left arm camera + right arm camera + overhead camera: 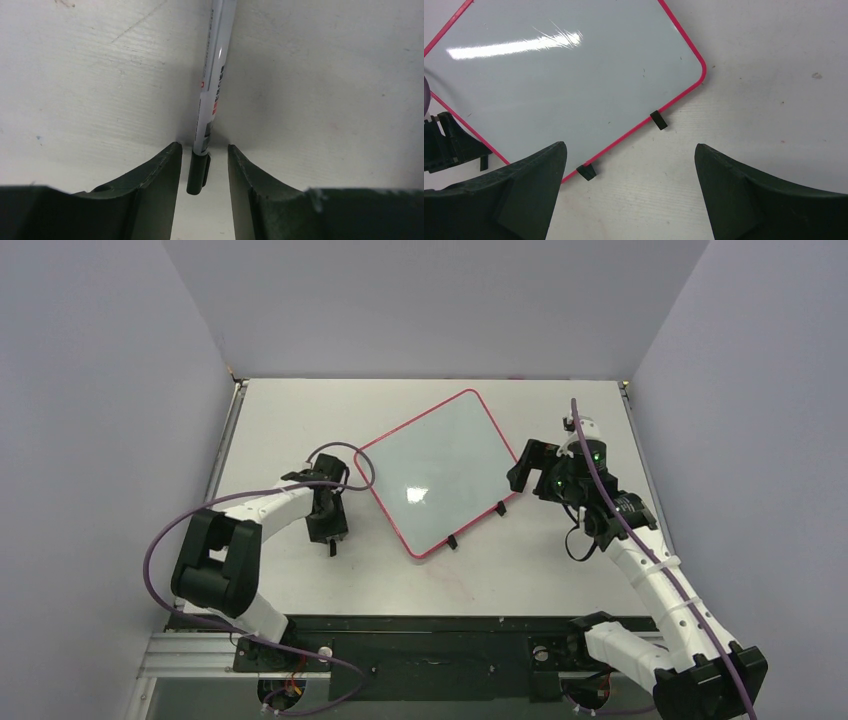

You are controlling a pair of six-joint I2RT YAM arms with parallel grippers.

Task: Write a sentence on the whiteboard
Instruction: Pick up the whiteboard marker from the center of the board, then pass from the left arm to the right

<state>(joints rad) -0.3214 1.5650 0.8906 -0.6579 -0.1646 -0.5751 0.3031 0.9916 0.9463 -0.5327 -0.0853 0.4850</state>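
The whiteboard (435, 465) lies flat and turned at an angle in the middle of the table, red-rimmed, with two black clips (452, 542) on its near edge. Its face is blank; no sentence shows on it. It also fills the upper left of the right wrist view (574, 75). A white marker with a black cap (210, 100) lies on the table left of the board. My left gripper (202, 147) is open, its jaws either side of the capped end without touching it. My right gripper (629, 146) is open and empty above the table by the board's near right corner.
The table (560, 570) is white, walled by grey panels on three sides. A purple cable loops from the left arm (215, 560) over the board's left corner. The right arm (640, 560) reaches in from the near right.
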